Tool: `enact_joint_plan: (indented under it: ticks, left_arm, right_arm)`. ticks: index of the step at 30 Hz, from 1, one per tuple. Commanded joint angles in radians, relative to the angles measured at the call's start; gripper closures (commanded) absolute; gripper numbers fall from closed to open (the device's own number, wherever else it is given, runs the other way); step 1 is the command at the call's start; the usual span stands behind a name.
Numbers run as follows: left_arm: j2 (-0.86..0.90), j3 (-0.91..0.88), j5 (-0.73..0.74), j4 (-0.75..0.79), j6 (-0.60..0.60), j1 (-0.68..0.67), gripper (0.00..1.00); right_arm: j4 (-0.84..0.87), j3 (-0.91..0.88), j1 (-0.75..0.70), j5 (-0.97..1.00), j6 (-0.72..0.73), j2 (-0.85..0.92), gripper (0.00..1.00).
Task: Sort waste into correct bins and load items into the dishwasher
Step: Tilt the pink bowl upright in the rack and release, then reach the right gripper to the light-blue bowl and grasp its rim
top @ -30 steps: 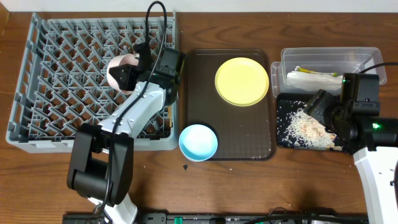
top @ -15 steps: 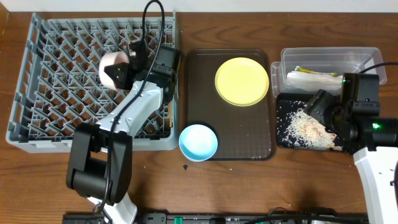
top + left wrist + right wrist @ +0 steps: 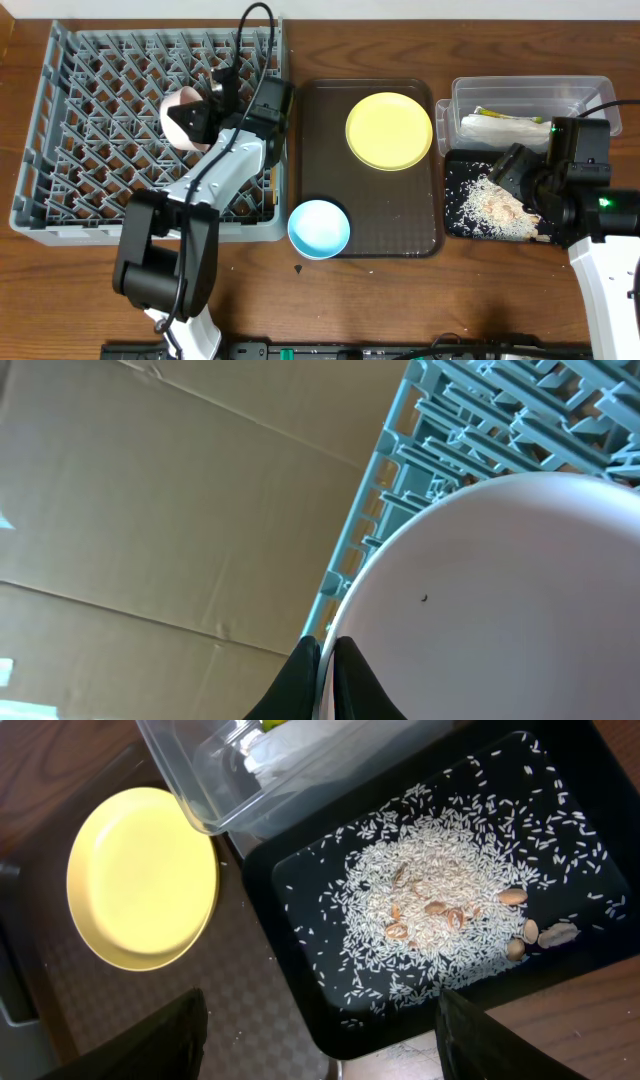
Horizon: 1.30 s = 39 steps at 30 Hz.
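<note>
My left gripper [image 3: 198,117] is shut on the rim of the white bowl [image 3: 180,112] and holds it tilted over the grey dish rack [image 3: 100,130]. In the left wrist view the fingers [image 3: 327,675] pinch the bowl's rim [image 3: 500,600] with rack pegs [image 3: 480,420] behind. My right gripper [image 3: 320,1040] is open and empty above the black tray [image 3: 455,215] holding rice scraps [image 3: 440,890]. The yellow plate [image 3: 389,130] and light blue bowl [image 3: 319,228] rest on the brown tray [image 3: 420,245]. The clear tub [image 3: 530,92] holds white paper [image 3: 500,128] and the green-yellow wrapper [image 3: 492,112].
The brown serving tray lies between the rack and the bins. The blue bowl overhangs its front left corner. Nut-like bits [image 3: 520,920] lie among the rice. A small dark speck [image 3: 299,268] sits on the wooden table near the front.
My left gripper has carried the white bowl a little leftward and back over the rack, tilting it. The right arm has not moved.
</note>
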Motion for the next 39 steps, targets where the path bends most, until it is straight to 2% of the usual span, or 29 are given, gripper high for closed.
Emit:
enact_joint_plan:
  ticks: [1, 9, 14, 15, 20, 21, 27, 30, 34, 36, 37, 39]
  left_arm:
    - [0.063, 0.012, 0.034, -0.002, 0.006, -0.041, 0.93]
    - [0.067, 0.013, 0.033, 0.002, 0.006, -0.076, 0.92]
    - [0.037, 0.013, 0.109, 0.001, 0.006, -0.109, 0.83]
    - [0.023, 0.013, 0.141, 0.001, 0.005, -0.118, 0.78]
    - [-0.089, 0.013, 0.406, -0.003, -0.004, -0.174, 0.66]
    - [-0.127, 0.013, 0.495, -0.01, -0.016, -0.188, 0.65]
    - [-0.257, 0.013, 0.762, -0.056, -0.094, -0.213, 0.59]
    - [-0.325, 0.013, 0.92, -0.12, -0.132, -0.213, 0.55]
    - [-0.412, 0.013, 1.2, -0.256, -0.211, -0.213, 0.53]
    - [-0.437, 0.013, 1.315, -0.337, -0.245, -0.213, 0.53]
    - [-0.442, 0.013, 1.357, -0.376, -0.264, -0.213, 0.53]
    - [-0.441, 0.013, 1.394, -0.444, -0.297, -0.213, 0.54]
  right_arm:
    - [0.002, -0.003, -0.001, 0.0, -0.011, -0.011, 0.29]
    - [0.003, -0.003, -0.001, 0.0, -0.012, -0.011, 0.29]
    - [0.006, -0.003, -0.001, 0.0, -0.011, -0.011, 0.28]
    - [0.006, -0.003, -0.001, 0.0, -0.012, -0.011, 0.28]
    - [0.005, -0.003, -0.001, 0.0, -0.012, -0.011, 0.28]
    - [0.006, -0.003, -0.001, 0.0, -0.012, -0.011, 0.28]
    - [0.005, -0.003, -0.001, 0.0, -0.012, -0.011, 0.28]
    - [0.004, -0.003, -0.001, 0.0, -0.012, -0.011, 0.28]
    - [-0.003, -0.003, -0.001, -0.001, -0.019, -0.011, 0.28]
    - [-0.005, -0.003, 0.003, -0.05, -0.061, -0.011, 0.36]
    - [0.0, -0.003, 0.008, -0.132, -0.125, -0.011, 0.41]
    - [0.016, -0.006, 0.03, -0.331, -0.279, -0.006, 0.43]
